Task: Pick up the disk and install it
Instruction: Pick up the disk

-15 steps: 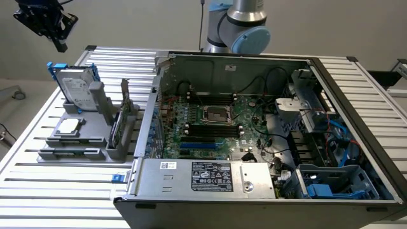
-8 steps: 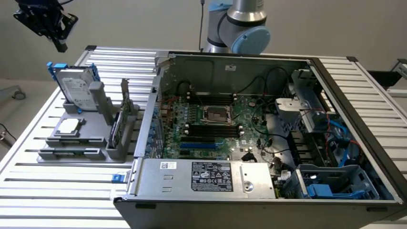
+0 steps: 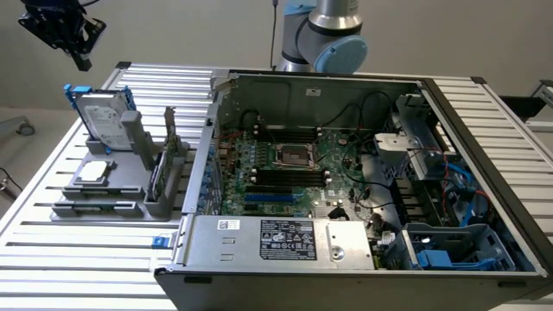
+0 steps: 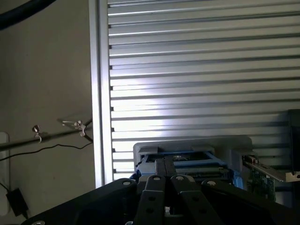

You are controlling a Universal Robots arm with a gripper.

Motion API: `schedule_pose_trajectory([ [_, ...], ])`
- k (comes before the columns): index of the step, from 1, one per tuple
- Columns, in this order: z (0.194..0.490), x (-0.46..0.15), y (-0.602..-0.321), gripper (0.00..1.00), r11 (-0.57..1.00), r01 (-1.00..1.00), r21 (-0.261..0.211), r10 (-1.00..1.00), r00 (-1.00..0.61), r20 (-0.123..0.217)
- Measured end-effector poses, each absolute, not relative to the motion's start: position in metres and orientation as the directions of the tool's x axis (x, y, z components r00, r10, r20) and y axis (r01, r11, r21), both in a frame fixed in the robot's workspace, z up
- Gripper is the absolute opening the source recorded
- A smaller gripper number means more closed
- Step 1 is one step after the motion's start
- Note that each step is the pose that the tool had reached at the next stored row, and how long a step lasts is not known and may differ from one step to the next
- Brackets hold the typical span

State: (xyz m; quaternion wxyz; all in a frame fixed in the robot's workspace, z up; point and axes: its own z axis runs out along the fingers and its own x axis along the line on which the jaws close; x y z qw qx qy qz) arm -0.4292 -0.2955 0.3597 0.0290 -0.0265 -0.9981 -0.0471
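one gripper [image 3: 79, 57] hangs high over the table's [image 3: 52, 259] far corner on the exterior view's left, its fingers [image 4: 159, 171] pressed together and holding nothing. below it, well apart, the disk [image 3: 103, 120] stands on edge in a grey holder [image 3: 129, 194] near that corner, likely so its top edge is free to be gripped from above. a silver chip [image 3: 93, 172] lies flat in the holder, and a card [image 3: 166, 152] stands slotted beside it. to the right the open computer case [image 3: 346, 91] lies on its side, and the drive cage [image 3: 458, 249] with blue caddies sits at its near right corner, the disk not yet in it.
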Motion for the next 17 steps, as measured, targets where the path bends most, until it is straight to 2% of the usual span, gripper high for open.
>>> schedule_pose_trajectory([
  [7,0.3598,-0.4303,-0.2955,0.11,0.995,0.041,0.093,0.036,-0.998,0.058],
  [17,0.3597,-0.4303,-0.2955,0.11,0.986,-0.139,0.093,-0.145,-0.988,0.058],
])
